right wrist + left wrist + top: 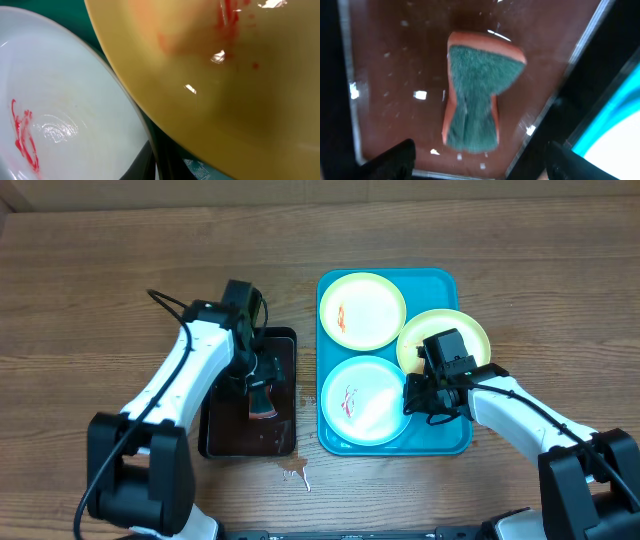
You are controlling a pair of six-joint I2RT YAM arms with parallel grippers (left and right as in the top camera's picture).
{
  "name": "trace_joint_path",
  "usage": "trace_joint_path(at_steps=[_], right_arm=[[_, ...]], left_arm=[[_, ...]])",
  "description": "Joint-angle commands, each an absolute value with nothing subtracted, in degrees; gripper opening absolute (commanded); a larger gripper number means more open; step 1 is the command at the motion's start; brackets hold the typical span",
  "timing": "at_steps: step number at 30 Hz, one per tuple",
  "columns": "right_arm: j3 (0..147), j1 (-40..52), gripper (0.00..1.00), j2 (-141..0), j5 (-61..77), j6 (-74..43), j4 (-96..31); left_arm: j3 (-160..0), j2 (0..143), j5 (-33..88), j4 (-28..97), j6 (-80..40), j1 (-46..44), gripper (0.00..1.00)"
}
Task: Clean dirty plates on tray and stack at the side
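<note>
Three plates lie in the turquoise tray (pixel 440 280). A yellow-green plate (pixel 362 310) with a red smear is at the back left. A white plate (pixel 360 400) (pixel 55 115) with red smears is at the front. The other yellow-green plate (pixel 462 330) (pixel 225 75) sits at the right, smeared red, its rim overlapping the white plate. My right gripper (pixel 418 393) (pixel 160 165) is shut on the white plate's right rim. My left gripper (pixel 262 378) (pixel 482 165) hangs open over the green-and-orange sponge (pixel 263 406) (pixel 477 92), its fingers (pixel 395 160) wide on either side.
The sponge lies in a small black tray (pixel 215 435) (pixel 385 75) with a wet brown floor, just left of the turquoise tray. A small puddle (pixel 295 472) sits on the wooden table in front of the black tray.
</note>
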State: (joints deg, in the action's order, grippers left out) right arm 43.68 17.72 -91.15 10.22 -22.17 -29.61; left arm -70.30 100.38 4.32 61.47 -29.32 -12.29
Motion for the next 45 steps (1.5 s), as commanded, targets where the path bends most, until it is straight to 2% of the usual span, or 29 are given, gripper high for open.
trace_joint_path(at_steps=[1,4,8,9,11,22,31,40,45], right_arm=[[43.2,17.6,0.07,-91.0,7.6,-22.5,-29.7],[43.2,17.6,0.07,-91.0,7.6,-22.5,-29.8],[43.2,17.6,0.07,-91.0,7.6,-22.5,-29.6],[43.2,17.6,0.07,-91.0,7.7,-22.5,-29.7],[43.2,17.6,0.07,-91.0,7.7,-22.5,-30.0],[43.2,17.6,0.07,-91.0,7.7,-22.5,-30.3],[43.2,17.6,0.07,-91.0,7.7,-22.5,-30.3],[43.2,17.6,0.08,-91.0,7.7,-22.5,-30.3],[43.2,17.6,0.08,-91.0,7.7,-22.5,-30.3]], left_arm=[[-66.5,103.1,5.4,57.1,-25.5,-12.4,0.73],[-65.5,104.5,5.3,53.5,-22.9,-12.4,0.63],[-64.9,106.2,2.6,50.6,-22.2,-12.4,0.41],[-64.8,107.5,2.5,50.4,-22.3,-12.4,0.24],[-64.8,108.5,2.7,50.7,-22.3,-12.5,0.04],[-67.5,102.5,5.6,53.6,-21.5,-12.5,0.04],[-73.0,92.6,-1.5,59.5,-22.7,-13.4,0.04],[-72.9,95.0,-3.7,59.3,-22.7,-15.8,0.04],[-76.2,95.0,-0.5,61.0,-22.2,-17.2,0.04]])
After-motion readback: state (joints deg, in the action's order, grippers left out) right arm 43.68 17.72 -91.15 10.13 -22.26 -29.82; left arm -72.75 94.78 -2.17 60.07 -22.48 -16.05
